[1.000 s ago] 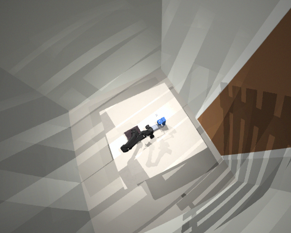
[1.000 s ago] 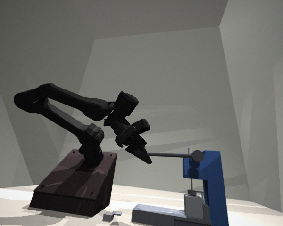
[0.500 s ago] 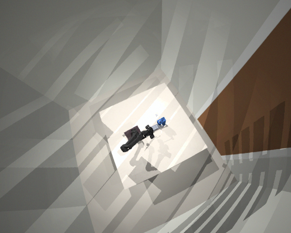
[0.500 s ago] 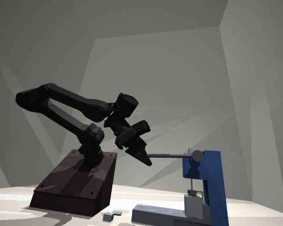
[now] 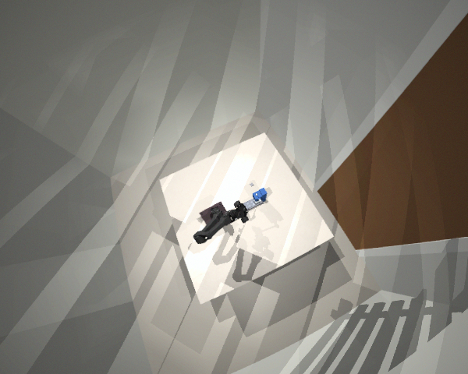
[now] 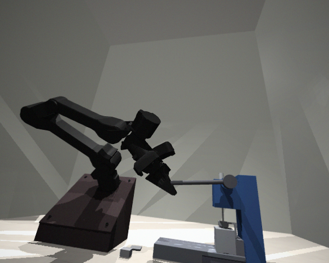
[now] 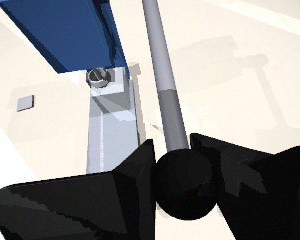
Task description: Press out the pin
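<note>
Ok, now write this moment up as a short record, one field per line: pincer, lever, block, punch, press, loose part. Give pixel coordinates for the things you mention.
pincer (image 6: 173,190) (image 7: 171,142): shut on the lever's black ball knob (image 7: 185,184)
lever (image 6: 197,182) (image 7: 157,55): close to level in the exterior view
block (image 6: 225,240) (image 7: 112,95): light grey, upright on the press bed (image 6: 184,247) (image 7: 110,140)
punch (image 6: 222,214): thin rod coming down over the block; contact with the pin cannot be told
press frame (image 5: 260,195) (image 6: 251,215) (image 7: 75,35): blue, standing at the bed's far end from the arm
loose part (image 6: 126,251) (image 7: 25,103): small, grey, on the table beside the bed
</note>
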Robot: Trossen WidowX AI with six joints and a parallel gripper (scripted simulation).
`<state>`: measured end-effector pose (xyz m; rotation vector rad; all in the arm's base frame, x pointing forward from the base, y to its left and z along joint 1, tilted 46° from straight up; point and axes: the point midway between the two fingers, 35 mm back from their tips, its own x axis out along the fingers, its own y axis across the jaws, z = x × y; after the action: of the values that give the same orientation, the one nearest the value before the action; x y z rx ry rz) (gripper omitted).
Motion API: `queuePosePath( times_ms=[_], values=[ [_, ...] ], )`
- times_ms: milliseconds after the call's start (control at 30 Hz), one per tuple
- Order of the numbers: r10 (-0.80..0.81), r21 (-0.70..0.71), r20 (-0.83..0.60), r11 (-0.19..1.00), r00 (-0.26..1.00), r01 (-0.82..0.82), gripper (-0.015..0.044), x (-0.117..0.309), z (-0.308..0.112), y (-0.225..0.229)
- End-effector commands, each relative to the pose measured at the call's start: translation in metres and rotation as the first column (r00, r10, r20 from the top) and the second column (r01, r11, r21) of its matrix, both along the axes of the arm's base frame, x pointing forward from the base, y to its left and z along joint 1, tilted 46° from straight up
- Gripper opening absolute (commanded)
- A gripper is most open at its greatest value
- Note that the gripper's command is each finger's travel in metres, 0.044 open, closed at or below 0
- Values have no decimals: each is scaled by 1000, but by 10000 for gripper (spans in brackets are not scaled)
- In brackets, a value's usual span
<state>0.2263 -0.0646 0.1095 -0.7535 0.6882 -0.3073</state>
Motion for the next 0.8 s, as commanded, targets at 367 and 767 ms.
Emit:
queuePosePath(
  times_ms=[367,767],
  values=[
    [13,5,2,1000,1000,-13,0,3,-3,-1],
    [13,4,3,1000,1000,-13,0,4,-6,-4]
  ],
)
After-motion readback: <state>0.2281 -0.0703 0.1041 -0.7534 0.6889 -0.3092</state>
